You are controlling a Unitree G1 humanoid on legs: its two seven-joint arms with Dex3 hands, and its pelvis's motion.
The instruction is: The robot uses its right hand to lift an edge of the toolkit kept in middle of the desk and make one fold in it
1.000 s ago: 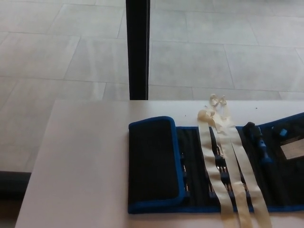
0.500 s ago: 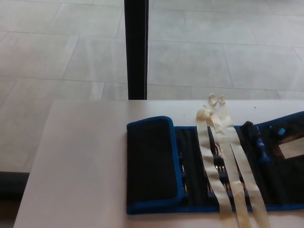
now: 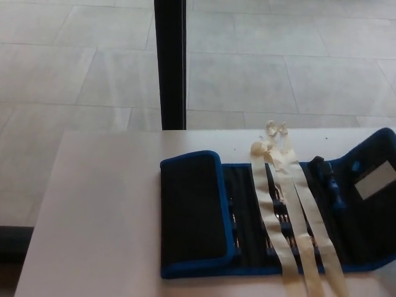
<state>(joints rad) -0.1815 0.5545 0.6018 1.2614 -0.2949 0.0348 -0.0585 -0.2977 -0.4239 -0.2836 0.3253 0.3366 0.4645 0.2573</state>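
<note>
Toolkit (image 3: 192, 213): black woven cloth, matt, blue fabric binding at edges. Straps (image 3: 278, 204): cream cloth tape, smooth, slightly crumpled at knot. Label (image 3: 375, 180): pale patch, flat, material unclear. Worktop (image 3: 99, 216): smooth, pale, faint sheen. Floor (image 3: 260, 74): grey tiles, matt. Post (image 3: 171, 62): black, smooth.

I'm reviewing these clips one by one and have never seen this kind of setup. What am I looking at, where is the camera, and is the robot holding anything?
The picture comes from a camera on a humanoid robot's head, looking down at the desk in front of it. Neither of its two hands shows at this moment, so nothing is seen to be held. On the pale desk lies a black tool roll with blue edging, the toolkit. Its left end, a flap, is already folded over; the rest lies open, showing tools in pockets. Two cream straps run across it toward the near edge. Beyond the desk are a tiled floor and a dark post.
</note>
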